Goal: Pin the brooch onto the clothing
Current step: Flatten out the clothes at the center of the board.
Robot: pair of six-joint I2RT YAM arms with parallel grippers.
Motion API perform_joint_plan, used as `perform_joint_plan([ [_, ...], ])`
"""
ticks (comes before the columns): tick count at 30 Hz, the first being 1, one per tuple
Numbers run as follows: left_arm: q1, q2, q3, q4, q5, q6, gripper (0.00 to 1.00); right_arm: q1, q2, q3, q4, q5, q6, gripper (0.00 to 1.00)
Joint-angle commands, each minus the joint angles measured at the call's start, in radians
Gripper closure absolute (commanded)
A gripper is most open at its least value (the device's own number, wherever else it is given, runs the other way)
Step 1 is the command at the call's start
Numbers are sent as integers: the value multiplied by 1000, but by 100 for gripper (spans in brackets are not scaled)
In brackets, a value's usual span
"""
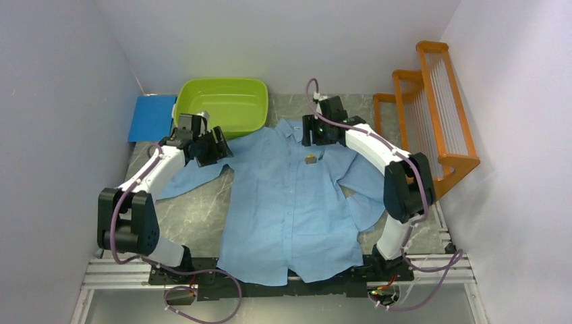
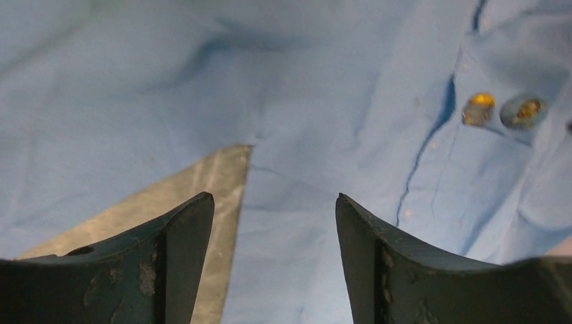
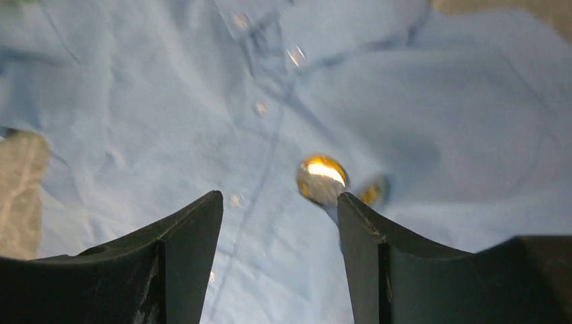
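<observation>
**A:** What lies nearest the arm bases?

**B:** The hem of the shirt. It is spread front up on the table, with its collar at the far end.

**A:** And the brooch?

**B:** The brooch sits on the chest below the collar, just beside the button strip, on the right arm's side. The right wrist view shows it as a shiny gold disc with a smaller gold piece right beside it. It is too blurred to tell whether it is pinned through the cloth.

**A:** The grippers?

**B:** The right gripper hovers over the chest near the brooch, fingers spread, nothing between them. The left gripper hangs over the sleeve and shoulder on its own side, also spread and empty.

**A:** Farther back?

**B:** A green tub just beyond the left shoulder, a blue board to its left, and an orange rack at the far right.
</observation>
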Motion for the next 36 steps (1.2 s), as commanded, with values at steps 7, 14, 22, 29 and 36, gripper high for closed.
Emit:
perform_joint_plan([
  [7,258,93,-25,12,-60,-32,26,-200,-374,-446,36,133,132,33],
  [14,288,141,-59,23,-186,-57,29,-266,-561,-637,28,232,173,31],
  [22,359,191,-109,40,-175,-106,40,-307,-560,-732,-25,240,274,28],
  [29,460,222,-142,34,-160,-134,57,-322,-573,-797,-27,301,344,29],
  [36,528,214,-140,1,-205,-158,81,-330,-532,-807,1,369,373,33],
])
